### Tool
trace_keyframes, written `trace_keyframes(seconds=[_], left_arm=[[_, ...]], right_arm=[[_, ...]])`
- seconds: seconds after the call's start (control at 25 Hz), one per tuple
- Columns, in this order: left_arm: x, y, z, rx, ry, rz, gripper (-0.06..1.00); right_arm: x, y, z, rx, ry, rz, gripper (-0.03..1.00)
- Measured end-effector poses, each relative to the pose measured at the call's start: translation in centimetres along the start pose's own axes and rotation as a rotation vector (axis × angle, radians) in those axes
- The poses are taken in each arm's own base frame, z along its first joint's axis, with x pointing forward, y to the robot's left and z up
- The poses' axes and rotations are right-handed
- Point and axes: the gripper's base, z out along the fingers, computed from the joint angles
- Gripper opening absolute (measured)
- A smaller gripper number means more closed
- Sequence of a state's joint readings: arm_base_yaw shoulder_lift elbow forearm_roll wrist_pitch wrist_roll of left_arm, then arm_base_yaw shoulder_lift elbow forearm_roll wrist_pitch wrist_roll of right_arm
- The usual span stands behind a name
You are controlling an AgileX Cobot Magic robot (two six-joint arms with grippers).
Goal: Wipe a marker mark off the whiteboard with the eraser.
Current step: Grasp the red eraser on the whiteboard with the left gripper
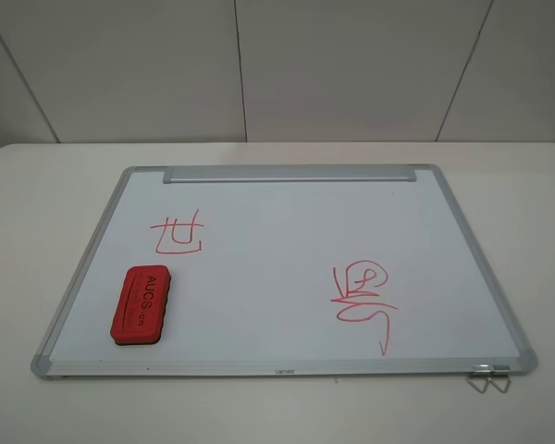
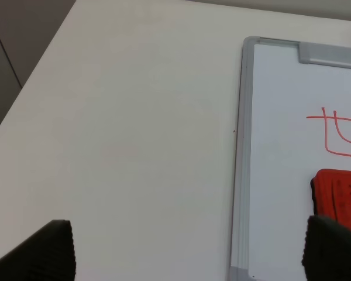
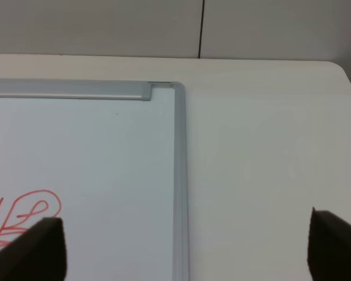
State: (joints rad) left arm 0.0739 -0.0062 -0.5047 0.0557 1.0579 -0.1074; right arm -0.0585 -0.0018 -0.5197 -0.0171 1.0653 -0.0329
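left claw (image 2: 190,257) is spread wide and empty, over the left edge of the whiteboard (image 1: 287,277); right claw (image 3: 187,254) is likewise wide and empty, over its right edge. the eraser (image 1: 141,305) lies flat on the board, near the mark (image 1: 178,231) but not touching. risk, i judge: nothing pins the board, so a hard wipe could slide it on the tabletop (image 1: 37,185); a loose pinch could drop the eraser. the scribble (image 1: 363,301) sits well apart; nothing blocks the reach.

Bare whiteboard (image 1: 277,268) surrounds the eraser (image 1: 141,304) on every side; the tray bar (image 1: 289,174) lies well apart.
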Motion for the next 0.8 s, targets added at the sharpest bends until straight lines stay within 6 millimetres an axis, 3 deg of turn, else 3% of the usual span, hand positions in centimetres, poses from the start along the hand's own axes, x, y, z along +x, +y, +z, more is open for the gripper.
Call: trace_keyframes(seconds=[0.8], left_arm=[[0.01,-0.12,0.0,0.014,0.001,-0.008,0.77]], right_arm=[[0.0,0.0,0.0,0.0,0.0,0.0,0.71]])
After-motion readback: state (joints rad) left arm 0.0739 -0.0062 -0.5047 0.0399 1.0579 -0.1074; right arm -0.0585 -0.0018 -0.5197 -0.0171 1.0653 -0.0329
